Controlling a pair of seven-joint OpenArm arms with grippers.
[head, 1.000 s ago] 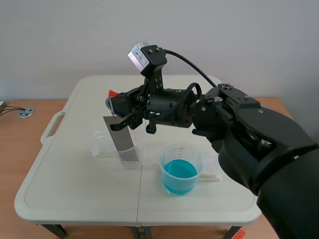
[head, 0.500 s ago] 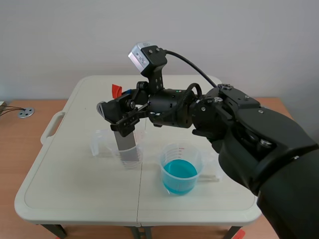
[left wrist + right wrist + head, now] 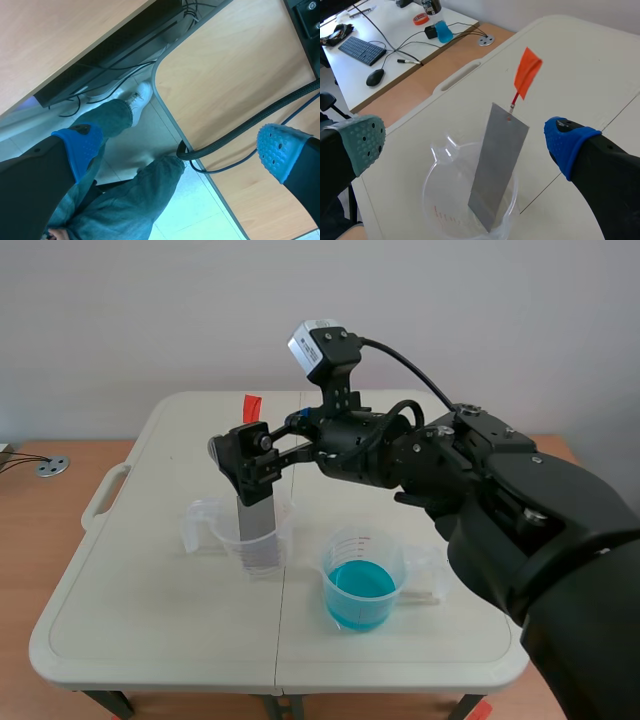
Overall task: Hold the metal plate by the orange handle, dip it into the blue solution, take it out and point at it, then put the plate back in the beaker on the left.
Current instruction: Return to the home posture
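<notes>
Found plate (image 3: 497,160) ungripped in empty beaker (image 3: 445,206); right jaws wide over beaker, left jaws wide, far off. Unclear whether dipped yet.

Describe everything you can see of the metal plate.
The metal plate is a flat, dull grey rectangular strip, standing tilted in the clear beaker with its lower end near the bottom. An orange handle, a tag on a thin red stem, rises from its upper edge. The open right gripper flanks it without touching.
</notes>
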